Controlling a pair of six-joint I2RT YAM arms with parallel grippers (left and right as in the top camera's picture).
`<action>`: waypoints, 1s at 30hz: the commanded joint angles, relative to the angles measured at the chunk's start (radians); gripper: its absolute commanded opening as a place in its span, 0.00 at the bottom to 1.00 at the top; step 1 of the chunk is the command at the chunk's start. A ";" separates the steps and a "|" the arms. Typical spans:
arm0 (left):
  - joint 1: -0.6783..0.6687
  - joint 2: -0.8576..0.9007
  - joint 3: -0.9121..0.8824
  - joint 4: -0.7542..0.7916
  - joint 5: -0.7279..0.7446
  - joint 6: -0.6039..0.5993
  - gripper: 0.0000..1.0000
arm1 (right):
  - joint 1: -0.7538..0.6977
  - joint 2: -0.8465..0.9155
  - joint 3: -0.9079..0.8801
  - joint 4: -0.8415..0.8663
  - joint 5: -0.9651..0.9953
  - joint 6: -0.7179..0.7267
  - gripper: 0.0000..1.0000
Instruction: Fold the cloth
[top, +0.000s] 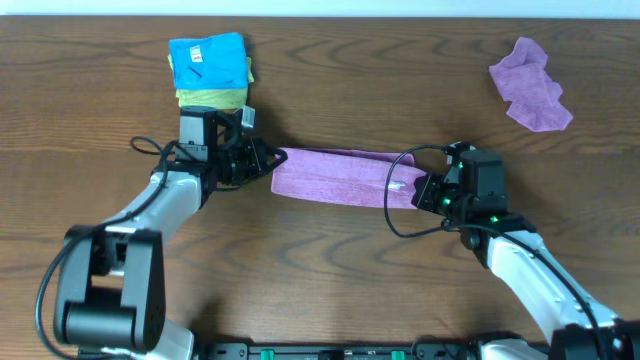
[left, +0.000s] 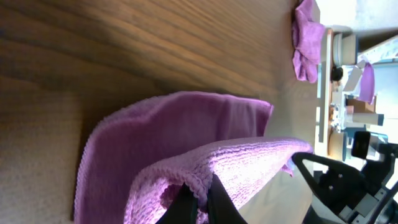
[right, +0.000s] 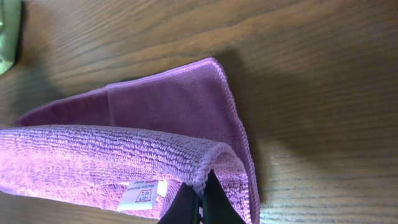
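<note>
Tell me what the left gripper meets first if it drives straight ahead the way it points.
The soft lilac microfibre cloth that it pinches; the left gripper points along it, probably toward the right gripper beyond.

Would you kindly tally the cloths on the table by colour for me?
Purple: 2, the middle cloth and the crumpled cloth
Blue cloth: 1
Yellow-green cloth: 1
Total: 4

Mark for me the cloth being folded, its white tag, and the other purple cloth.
the cloth (top: 325, 172), overhead view, middle of the long folded strip.
white tag (right: 143, 195), right wrist view, centre of the tag, at the cloth's edge.
other purple cloth (top: 530, 85), overhead view, middle of the crumpled heap.
</note>
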 joint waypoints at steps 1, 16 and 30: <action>0.013 0.042 0.008 0.056 -0.066 -0.041 0.06 | -0.016 0.035 0.008 0.016 0.103 -0.011 0.01; 0.011 0.156 0.010 0.249 -0.092 -0.170 0.06 | -0.016 0.197 0.010 0.205 0.136 -0.018 0.01; 0.018 0.156 0.010 0.250 -0.126 -0.173 0.14 | -0.016 0.287 0.046 0.253 0.169 -0.026 0.40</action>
